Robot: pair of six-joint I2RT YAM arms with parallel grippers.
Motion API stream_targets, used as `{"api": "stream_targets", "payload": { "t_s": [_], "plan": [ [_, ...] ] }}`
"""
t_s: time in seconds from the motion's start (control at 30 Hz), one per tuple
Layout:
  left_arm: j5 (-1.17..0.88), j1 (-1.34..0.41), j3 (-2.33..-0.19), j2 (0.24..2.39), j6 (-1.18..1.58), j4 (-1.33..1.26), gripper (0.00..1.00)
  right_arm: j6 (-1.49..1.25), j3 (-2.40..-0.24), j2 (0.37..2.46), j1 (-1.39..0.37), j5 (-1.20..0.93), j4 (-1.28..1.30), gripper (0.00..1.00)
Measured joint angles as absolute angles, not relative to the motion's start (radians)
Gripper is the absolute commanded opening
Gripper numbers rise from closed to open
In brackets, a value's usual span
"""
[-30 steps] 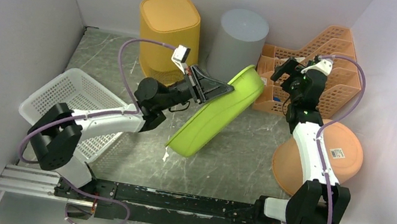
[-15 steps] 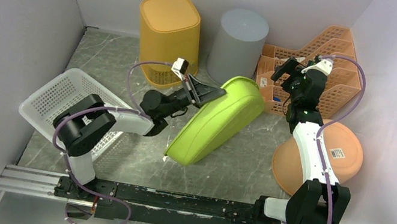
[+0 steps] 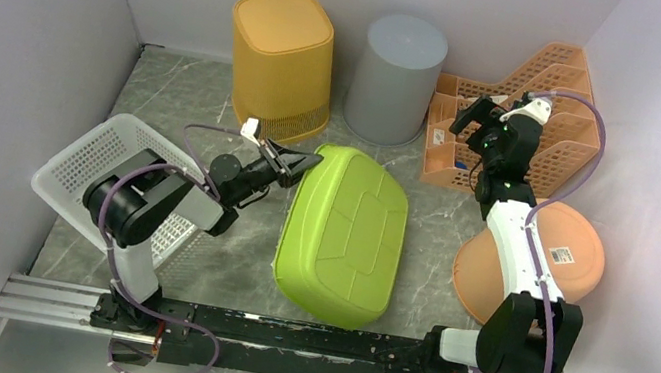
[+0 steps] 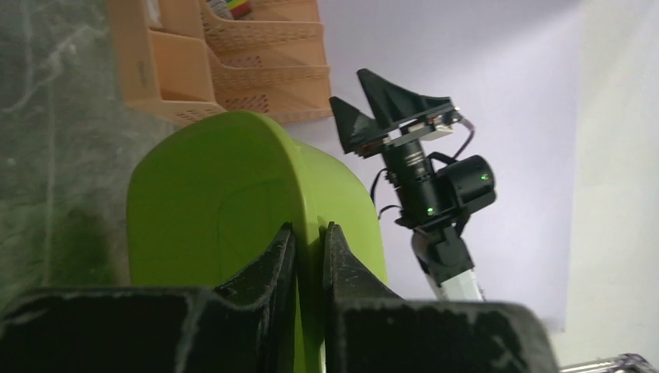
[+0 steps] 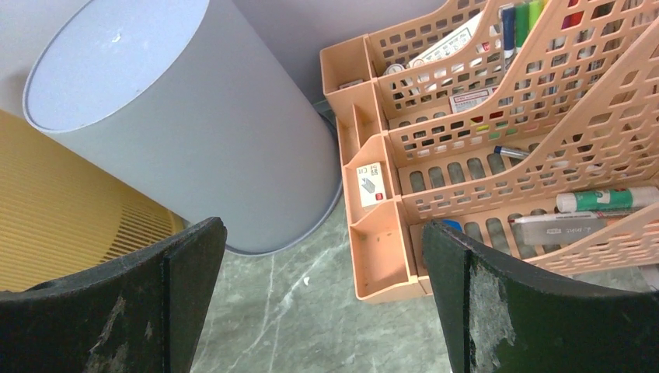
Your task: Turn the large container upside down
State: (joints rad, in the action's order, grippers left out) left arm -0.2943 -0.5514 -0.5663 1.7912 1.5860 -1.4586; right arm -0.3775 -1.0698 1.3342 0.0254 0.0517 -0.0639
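Observation:
The large lime-green container [image 3: 343, 236] is held tilted over the table's middle, nearly upside down, its ribbed bottom facing up. My left gripper [image 3: 302, 163] is shut on its rim at the far left corner; the left wrist view shows the green rim [image 4: 311, 233] pinched between the two black fingers. My right gripper [image 3: 480, 116] is open and empty, held high at the back right above the orange organiser [image 3: 521, 117], apart from the green container.
A yellow bin [image 3: 280, 62] and a grey bin [image 3: 396, 76] stand upside down at the back. An orange bowl [image 3: 537, 262] lies inverted at the right. A white mesh basket [image 3: 120, 177] sits at the left under my left arm.
The green container has tipped from leaning on its edge to nearly bottom up, its gripped rim still raised. My left gripper came down and toward the left with the rim. The right arm has not moved.

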Motion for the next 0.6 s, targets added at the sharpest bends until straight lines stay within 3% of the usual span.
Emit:
{"api": "stream_targets", "payload": {
  "t_s": [0.27,0.5,0.6],
  "plan": [
    [-0.319,-0.547,-0.559,1.737,1.462,-1.346,0.08,-0.379,-1.068,1.334,0.025,0.048,-0.068,1.00],
    [-0.298,-0.547,-0.666,1.617,1.236,-0.979,0.45,-0.379,-1.060,1.334,0.025,0.041,-0.071,1.00],
    [-0.268,-0.547,-0.712,1.599,1.109,-0.829,0.56,-0.381,-1.060,1.335,0.025,0.039,-0.071,1.00]
  ]
}}
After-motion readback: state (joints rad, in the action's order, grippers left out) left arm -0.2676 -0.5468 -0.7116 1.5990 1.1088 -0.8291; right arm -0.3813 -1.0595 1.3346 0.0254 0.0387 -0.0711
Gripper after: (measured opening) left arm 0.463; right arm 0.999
